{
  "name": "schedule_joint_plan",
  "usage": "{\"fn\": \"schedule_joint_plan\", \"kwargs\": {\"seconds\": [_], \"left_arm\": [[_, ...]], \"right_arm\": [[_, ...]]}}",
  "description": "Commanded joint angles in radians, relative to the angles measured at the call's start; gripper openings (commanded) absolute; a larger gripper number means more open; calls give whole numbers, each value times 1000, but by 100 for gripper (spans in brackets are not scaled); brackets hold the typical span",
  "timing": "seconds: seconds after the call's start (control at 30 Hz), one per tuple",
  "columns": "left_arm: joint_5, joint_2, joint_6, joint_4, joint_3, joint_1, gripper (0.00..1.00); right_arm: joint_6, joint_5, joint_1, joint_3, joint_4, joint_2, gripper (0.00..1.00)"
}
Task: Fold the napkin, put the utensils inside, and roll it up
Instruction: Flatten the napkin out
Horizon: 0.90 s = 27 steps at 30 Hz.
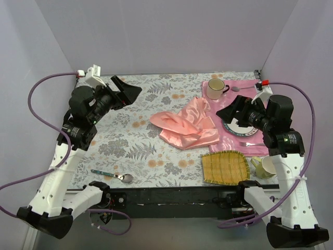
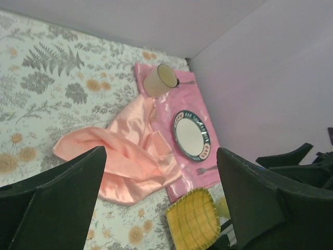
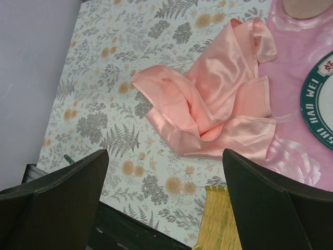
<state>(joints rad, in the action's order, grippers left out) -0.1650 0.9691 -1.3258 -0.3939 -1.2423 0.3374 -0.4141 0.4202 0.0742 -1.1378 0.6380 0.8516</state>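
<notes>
The counter (image 1: 130, 140) wears a grey-and-orange floral cover and is walled in on three sides. Two white arms rise from its near edge. The left arm (image 1: 60, 161) holds its tool (image 1: 129, 87) above the far left part of the counter, jaws spread wide and gripping nothing. The right arm (image 1: 291, 172) holds its tool (image 1: 225, 112) over the right side, above the plate, jaws likewise wide apart and empty.

A shiny pink placemat (image 1: 231, 146) lies along the right side. The napkin (image 1: 184, 125) sits crumpled and loosely bunched near the middle of the counter, its right part overlapping the placemat's left edge. Neither tool touches it.

A yellow bamboo mat (image 1: 225, 166) lies at the near right, touching the placemat's near edge. A white plate (image 2: 191, 135) with a dark green rim sits on the placemat, just right of the napkin.

A cream mug (image 1: 214, 88) stands on the placemat's far left corner, and a pale green mug (image 1: 265, 166) stands just right of the bamboo mat.

The teal spoon (image 1: 112, 174) lies flat near the counter's front left edge, bowl to the right, well apart from the napkin. A silver spoon (image 1: 242, 88) lies just right of the cream mug. A fork (image 1: 250, 144) rests on the placemat near the plate's near side.
</notes>
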Motion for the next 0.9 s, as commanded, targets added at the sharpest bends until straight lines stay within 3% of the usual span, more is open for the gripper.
{"fn": "schedule_joint_plan", "kwargs": {"seconds": [0.0,0.2,0.37,0.53,0.67,0.87], "left_arm": [[-41,117,-15,-117,-5,21,86],[-5,325,-59,-175,23,89,89],[-36,368,-162,28,147,91,93],[-59,442,-272,99,204,94,91],[2,479,-282,139,238,94,89],[44,551,-332,170,294,94,77]], "right_arm": [[80,-118,-2,-66,118,39,99],[202,-169,-2,-141,236,179,99],[193,-170,-1,-154,241,251,99],[190,-106,16,-145,247,323,98],[193,-98,36,-158,236,355,98],[196,-75,67,-177,229,386,98]]}}
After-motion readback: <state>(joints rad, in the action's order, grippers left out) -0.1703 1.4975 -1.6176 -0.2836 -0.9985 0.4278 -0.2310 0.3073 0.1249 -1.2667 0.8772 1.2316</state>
